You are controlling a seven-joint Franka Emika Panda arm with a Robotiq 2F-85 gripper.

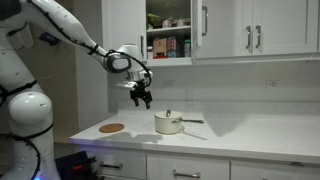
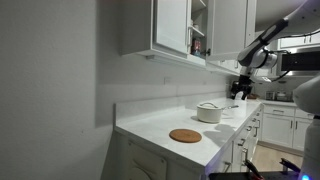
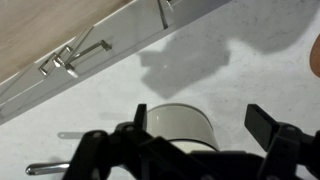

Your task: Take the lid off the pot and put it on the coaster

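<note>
The cream-white pot [image 1: 168,124] stands on the white counter with its lid [image 1: 168,115] on and its thin handle pointing away from the arm. It shows in both exterior views [image 2: 209,112]. The reddish-brown coaster [image 1: 112,128] lies flat on the counter near the edge; it also shows in an exterior view [image 2: 185,135]. My gripper [image 1: 141,96] hangs open and empty above the counter, between coaster and pot, clearly above both. In the wrist view the pot [image 3: 182,126] sits below between the open fingers [image 3: 200,122]; the coaster's edge [image 3: 316,58] shows at the right border.
White wall cabinets [image 1: 230,28] hang above the counter, one door open with jars on its shelf [image 1: 170,45]. A wall outlet [image 1: 272,83] is on the backsplash. Drawers [image 1: 185,168] with handles run below the counter edge.
</note>
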